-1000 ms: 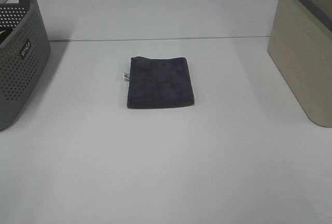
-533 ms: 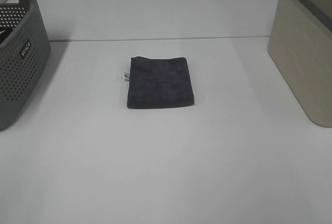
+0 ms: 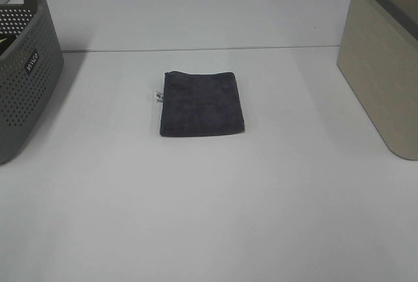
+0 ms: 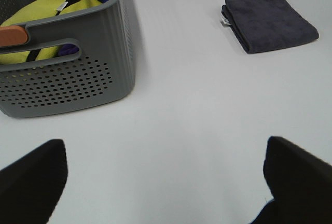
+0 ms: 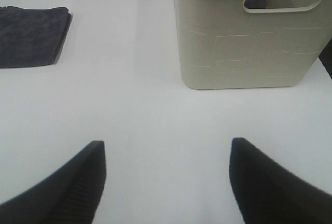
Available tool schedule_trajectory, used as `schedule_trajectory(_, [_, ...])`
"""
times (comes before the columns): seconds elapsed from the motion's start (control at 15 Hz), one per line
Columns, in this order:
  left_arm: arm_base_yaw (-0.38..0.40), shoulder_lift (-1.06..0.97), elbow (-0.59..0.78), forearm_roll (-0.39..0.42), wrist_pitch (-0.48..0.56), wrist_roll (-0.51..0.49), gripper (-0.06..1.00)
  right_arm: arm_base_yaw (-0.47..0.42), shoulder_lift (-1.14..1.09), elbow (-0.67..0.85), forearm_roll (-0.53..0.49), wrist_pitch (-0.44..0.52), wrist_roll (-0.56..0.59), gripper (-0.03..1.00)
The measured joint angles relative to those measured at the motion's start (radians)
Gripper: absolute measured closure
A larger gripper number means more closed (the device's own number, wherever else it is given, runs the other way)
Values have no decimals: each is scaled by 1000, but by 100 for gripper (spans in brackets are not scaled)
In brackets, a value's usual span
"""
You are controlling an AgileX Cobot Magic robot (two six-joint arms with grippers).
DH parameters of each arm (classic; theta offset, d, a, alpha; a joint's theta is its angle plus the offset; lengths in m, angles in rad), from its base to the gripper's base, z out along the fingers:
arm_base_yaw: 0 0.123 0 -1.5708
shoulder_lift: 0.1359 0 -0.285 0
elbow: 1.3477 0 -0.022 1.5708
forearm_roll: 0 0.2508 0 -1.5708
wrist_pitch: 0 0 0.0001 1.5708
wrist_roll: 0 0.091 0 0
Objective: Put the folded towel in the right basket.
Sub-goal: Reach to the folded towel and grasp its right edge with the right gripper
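Note:
A dark grey folded towel (image 3: 202,104) lies flat in the middle of the white table; it also shows in the left wrist view (image 4: 270,22) and the right wrist view (image 5: 32,36). The beige right basket (image 3: 385,60) stands at the table's right edge and shows in the right wrist view (image 5: 249,32). Neither gripper appears in the exterior view. My left gripper (image 4: 166,182) is open and empty, well away from the towel. My right gripper (image 5: 165,182) is open and empty, in front of the beige basket.
A grey perforated basket (image 3: 23,66) stands at the left edge; the left wrist view shows it (image 4: 67,73) holding yellow and blue cloths. The white table (image 3: 209,217) spreads wide around the towel.

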Motion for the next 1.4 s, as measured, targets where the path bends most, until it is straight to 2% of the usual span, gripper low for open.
schedule_trajectory(0.8, [0,0,0,0,0,0,-3,0,37,-6,0,-8,0,32])
schedule_trajectory(1.0, [0,0,0,0,0,0,-3,0,176,-37,7,-76,0,32])
schedule_trajectory(1.4, [0,0,0,0,0,0,-3,0,700,-233,36,-336,0,32])
